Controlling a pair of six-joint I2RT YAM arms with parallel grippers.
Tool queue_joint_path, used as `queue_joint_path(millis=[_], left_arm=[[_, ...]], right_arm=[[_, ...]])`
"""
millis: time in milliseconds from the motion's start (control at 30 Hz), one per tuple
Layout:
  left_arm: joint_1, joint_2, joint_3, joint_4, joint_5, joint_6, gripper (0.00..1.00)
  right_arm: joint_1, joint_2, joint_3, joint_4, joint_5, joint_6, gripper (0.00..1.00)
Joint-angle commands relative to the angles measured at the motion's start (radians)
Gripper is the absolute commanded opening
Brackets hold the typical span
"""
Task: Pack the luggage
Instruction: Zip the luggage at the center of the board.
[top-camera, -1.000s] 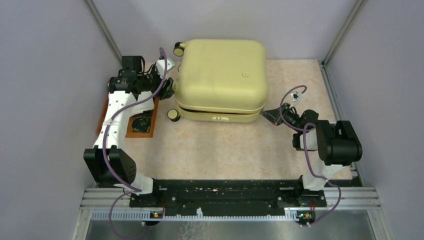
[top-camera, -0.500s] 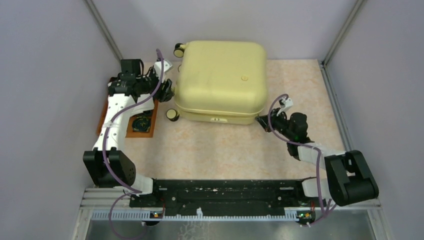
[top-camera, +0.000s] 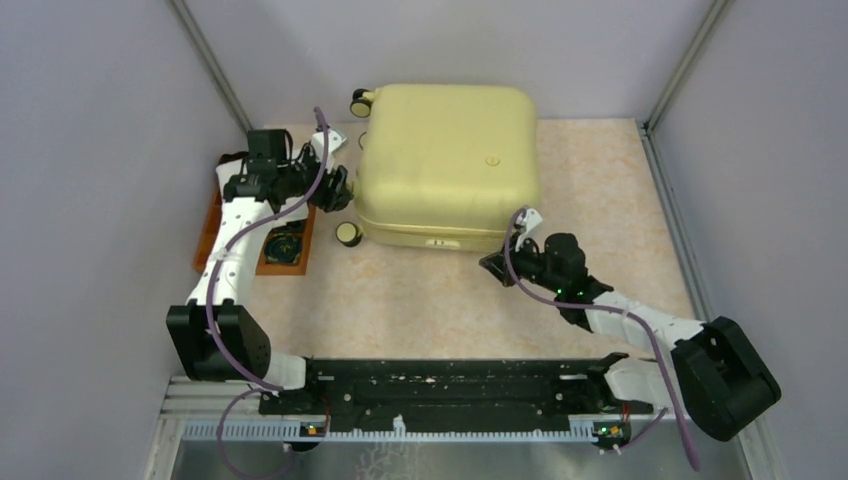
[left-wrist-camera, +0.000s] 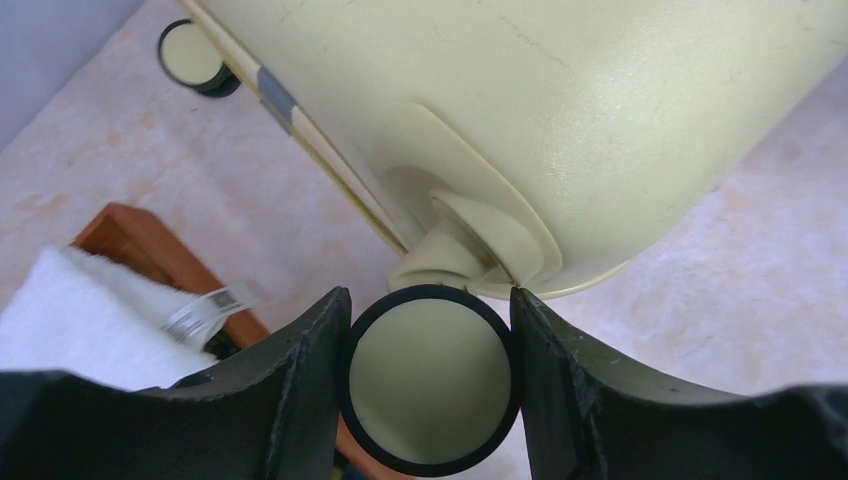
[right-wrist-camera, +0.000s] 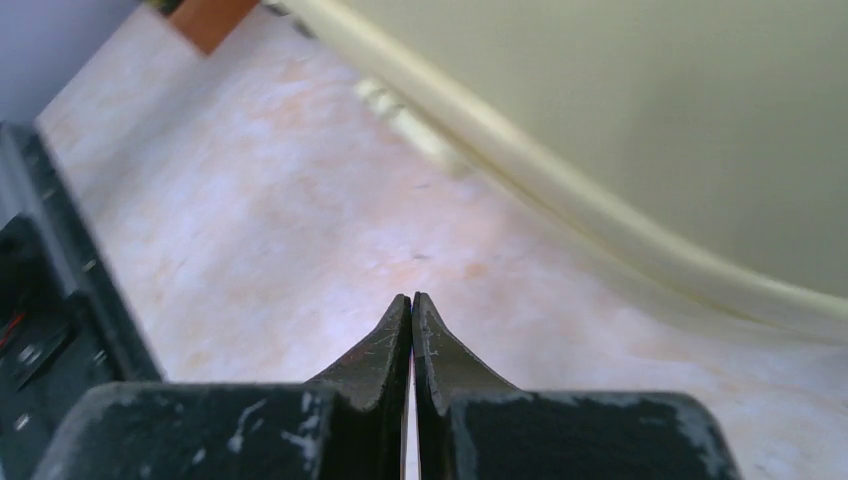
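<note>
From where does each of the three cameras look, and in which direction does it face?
Top external: above and behind the robot, looking down on the table, the luggage, the left arm and right arm.
Left wrist: on the left gripper, facing the luggage's corner; both fingers clamp a wheel.
Right wrist: on the right gripper, low over the table, facing the luggage's side; shut fingers show.
Shared: all three see the luggage.

I count one luggage (top-camera: 445, 150), with four of its wheels (top-camera: 347, 234) showing. At the table's (top-camera: 430, 300) left edge I see one wooden tray (left-wrist-camera: 125, 232), one white cloth (left-wrist-camera: 80, 315) with one tag (left-wrist-camera: 205, 310), and one dark round item (top-camera: 283, 245) on the tray.
</note>
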Motion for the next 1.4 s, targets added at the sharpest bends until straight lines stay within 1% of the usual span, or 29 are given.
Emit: queue_joint_path(millis=[0, 67, 200, 267, 333, 400, 433, 467, 500, 567, 600, 667, 767, 800, 867, 933, 1067, 1133, 1267, 1300, 1367], left_arm=[[-0.062, -0.056, 0.081, 0.088, 0.180, -0.102, 0.00], [-0.062, -0.059, 0.109, 0.103, 0.157, -0.126, 0.00], [-0.060, -0.080, 0.115, 0.125, 0.151, -0.138, 0.00], [-0.062, -0.086, 0.105, 0.116, 0.140, -0.134, 0.00], [-0.060, -0.093, 0.091, 0.106, 0.120, -0.119, 0.00], [-0.057, -0.102, 0.073, 0.109, 0.100, -0.107, 0.00], [-0.055, -0.107, 0.068, 0.114, 0.096, -0.104, 0.00], [-0.053, -0.111, 0.064, 0.118, 0.095, -0.103, 0.00], [-0.052, -0.113, 0.063, 0.122, 0.092, -0.102, 0.00], [-0.051, -0.112, 0.070, 0.125, 0.083, -0.101, 0.00], [-0.050, -0.108, 0.075, 0.124, 0.075, -0.101, 0.00], [-0.046, -0.101, 0.085, 0.126, 0.055, -0.101, 0.00], [-0.034, -0.090, 0.096, 0.126, 0.026, -0.111, 0.00], [-0.033, -0.088, 0.099, 0.127, 0.003, -0.116, 0.00], [-0.029, -0.082, 0.106, 0.122, -0.031, -0.121, 0.00], [-0.024, -0.086, 0.101, 0.120, -0.025, -0.121, 0.00], [-0.024, -0.085, 0.099, 0.114, -0.020, -0.124, 0.00], [-0.022, -0.082, 0.101, 0.110, -0.020, -0.121, 0.00], [-0.022, -0.081, 0.099, 0.111, -0.026, -0.117, 0.00], [-0.022, -0.081, 0.097, 0.114, -0.026, -0.117, 0.00], [-0.022, -0.077, 0.095, 0.114, -0.027, -0.117, 0.00]], right_arm=[[0.055, -0.088, 0.083, -0.133, -0.102, -0.035, 0.00], [0.018, -0.119, 0.077, -0.182, -0.108, -0.048, 0.00], [-0.035, -0.155, 0.042, -0.208, -0.119, -0.040, 0.00], [-0.066, -0.182, 0.044, -0.266, -0.051, -0.026, 0.00], [-0.122, -0.224, 0.046, -0.329, 0.051, 0.008, 0.26], [-0.191, -0.275, 0.034, -0.351, 0.087, 0.044, 0.51], [-0.224, -0.293, 0.027, -0.353, 0.082, 0.055, 0.60], [-0.253, -0.302, 0.026, -0.357, 0.069, 0.052, 0.67], [-0.277, -0.298, 0.030, -0.367, 0.061, 0.043, 0.71], [-0.306, -0.269, 0.048, -0.383, 0.042, 0.004, 0.75], [-0.309, -0.250, 0.052, -0.376, 0.035, -0.020, 0.76], [-0.321, -0.212, 0.052, -0.322, 0.017, -0.053, 0.74], [-0.349, -0.144, 0.046, -0.187, -0.073, -0.091, 0.65], [-0.351, -0.122, 0.051, -0.154, -0.087, -0.116, 0.64], [-0.351, -0.087, 0.060, -0.092, -0.082, -0.150, 0.65], [-0.355, -0.038, 0.076, -0.060, -0.063, -0.180, 0.66], [-0.370, 0.065, 0.129, -0.032, -0.079, -0.237, 0.65], [-0.381, 0.092, 0.135, -0.005, -0.083, -0.250, 0.61], [-0.391, 0.111, 0.128, 0.072, -0.079, -0.252, 0.41], [-0.391, 0.115, 0.124, 0.092, -0.093, -0.251, 0.38], [-0.390, 0.120, 0.118, 0.129, -0.126, -0.247, 0.36]])
